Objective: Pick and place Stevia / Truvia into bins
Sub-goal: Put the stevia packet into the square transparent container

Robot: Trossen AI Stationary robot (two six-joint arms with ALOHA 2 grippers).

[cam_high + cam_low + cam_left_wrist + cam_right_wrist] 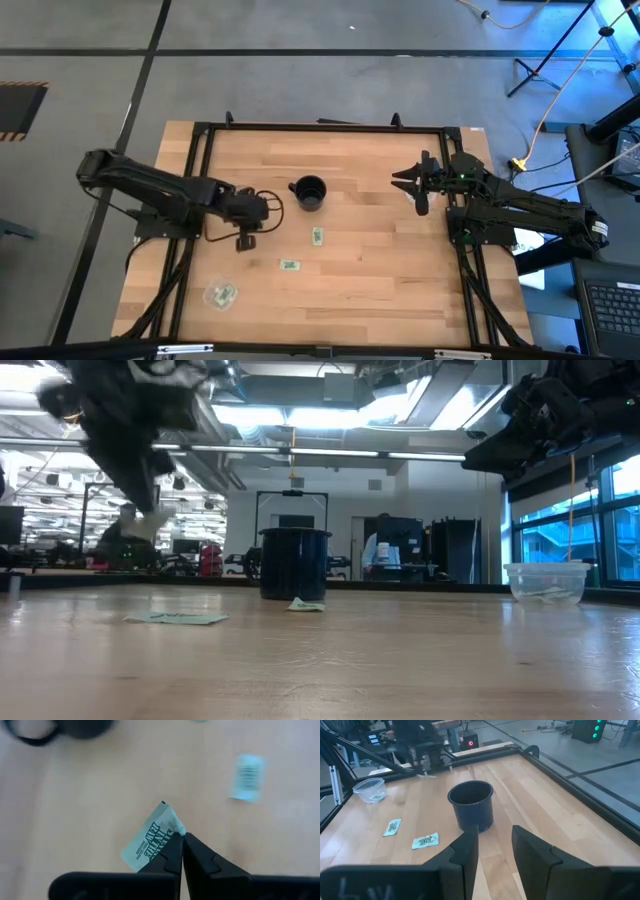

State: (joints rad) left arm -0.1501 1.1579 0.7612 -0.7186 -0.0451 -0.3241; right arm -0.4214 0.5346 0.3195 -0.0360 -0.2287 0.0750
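My left gripper point(245, 240) hovers above the table to the left of the black cup point(310, 192), shut on a pale green packet point(150, 842). The low view shows that packet point(150, 522) well above the wood. Two more packets point(317, 237) point(290, 265) lie flat on the table in front of the cup. A clear bin point(220, 295) with packets in it stands near the left front corner. The same bin point(545, 582) shows on the right in the low view. My right gripper point(495, 850) waits open, raised at the table's right side, facing the cup point(471, 805). My left gripper pinches the packet between its two fingertips point(172, 851) at one short end, close to a corner point(176, 829). The fingers come from above, pointing down. The packet is lifted clear of the table and sticks out past the fingertips, tilted.
The black cup stands mid-table, just right of my left gripper. A black metal frame point(320, 127) borders the table. Bare wood point(400, 270) lies between the loose packets and the right arm. A person point(380, 555) shows far behind the table.
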